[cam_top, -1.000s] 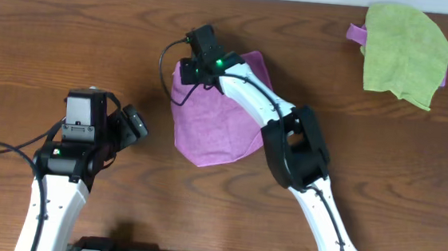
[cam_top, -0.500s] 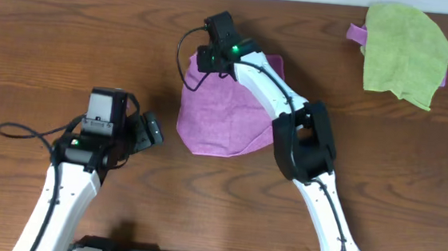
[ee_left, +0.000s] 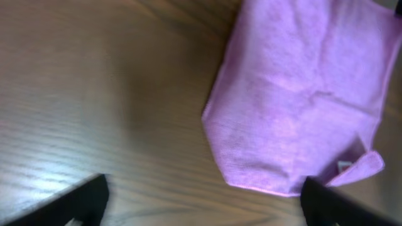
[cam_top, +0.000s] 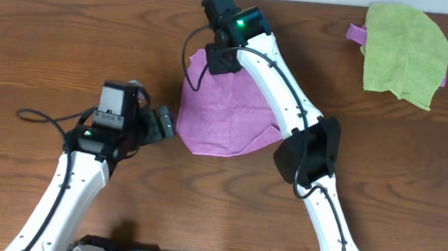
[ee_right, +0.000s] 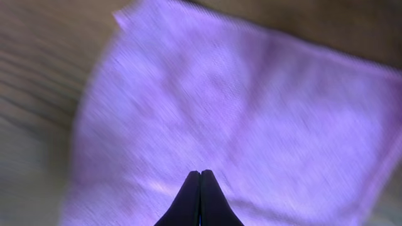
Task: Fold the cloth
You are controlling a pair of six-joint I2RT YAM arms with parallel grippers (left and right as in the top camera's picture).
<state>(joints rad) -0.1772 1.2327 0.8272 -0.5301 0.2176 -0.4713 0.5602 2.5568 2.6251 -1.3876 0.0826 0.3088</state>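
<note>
Ok so the small purple terry cloth (cam_top: pixel 225 113) is lying flat around the middle of the brown wooden table (cam_top: pixel 54 48). It's not square to anything, more of a lopsided five-sided shape, and one corner looks curled over in the left wrist view. The bigger lime-green cloth (cam_top: pixel 406 52) is well apart in the far right corner, so I'm ignoring that one.

My right gripper (ee_right: pixel 200 174) is over the purple cloth's far left corner with its fingers pinched fully together, and I can't see any fabric caught between them. The left gripper (cam_top: pixel 165 126) sits just beside the cloth's left edge, fingers spread wide, nothing in them.

My read on handling: this thing is light and floppy. It'll drape and bunch rather than hold a crease, and the terry will probably drag a bit on the wood. I'd grab it by the thin hemmed corners, one per gripper, low to the table, not mid-panel.
</note>
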